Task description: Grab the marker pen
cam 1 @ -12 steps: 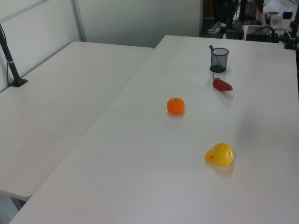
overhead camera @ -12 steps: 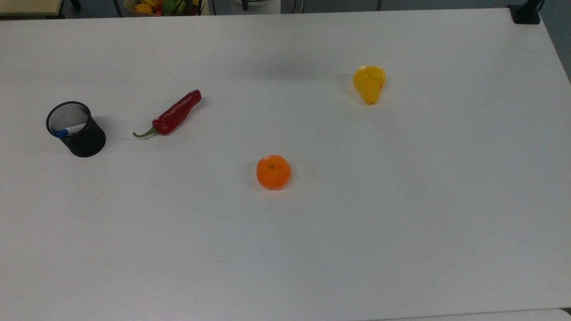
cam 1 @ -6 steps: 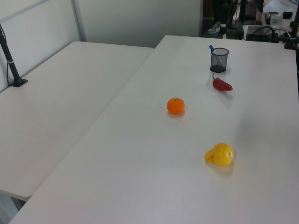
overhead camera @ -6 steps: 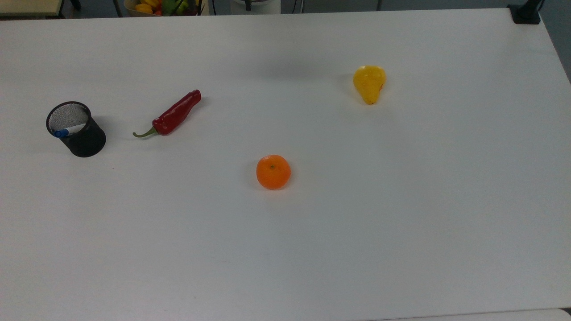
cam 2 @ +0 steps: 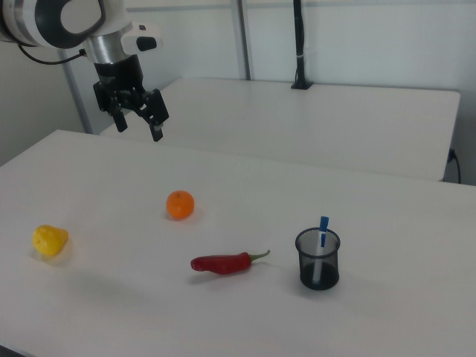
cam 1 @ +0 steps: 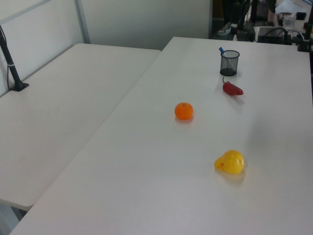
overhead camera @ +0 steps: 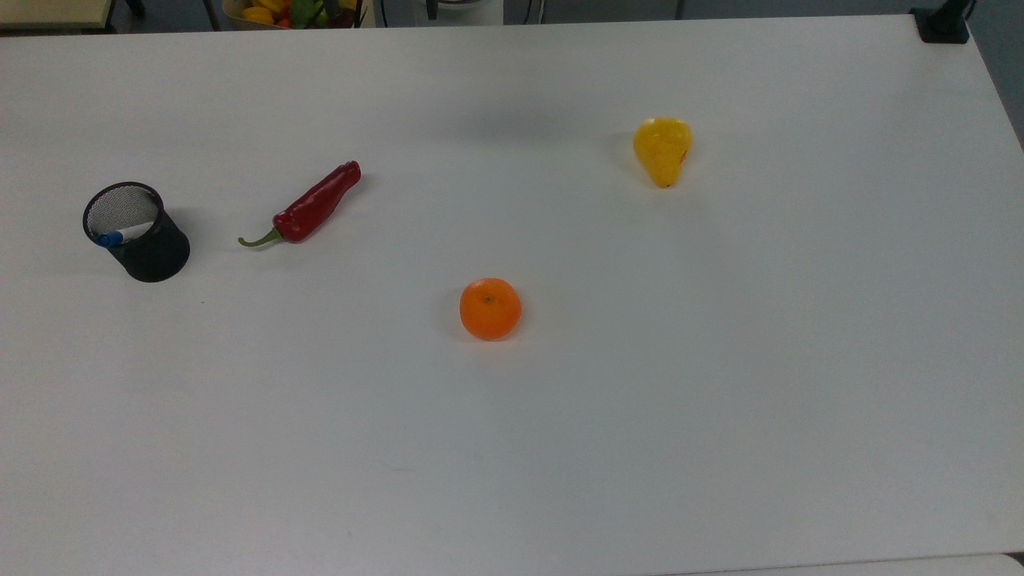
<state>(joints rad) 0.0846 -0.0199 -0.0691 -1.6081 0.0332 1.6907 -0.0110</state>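
The marker pen (overhead camera: 120, 236) stands in a black mesh pen cup (overhead camera: 148, 244) at the top view's left, its blue cap leaning on the rim. In the left view the marker pen's (cam 1: 221, 50) blue tip pokes above the cup (cam 1: 229, 63) at the far end of the table. In the right view the marker pen (cam 2: 323, 230) rises upright out of the cup (cam 2: 318, 262). My gripper (cam 2: 140, 130) hangs open and empty high above the table at the right view's upper left, far from the cup.
A red chili (overhead camera: 308, 206) lies beside the cup. An orange (overhead camera: 490, 308) sits mid-table and a yellow pear (overhead camera: 662, 149) lies further to the top view's right. A second white table (cam 1: 58, 112) adjoins at the left view's left.
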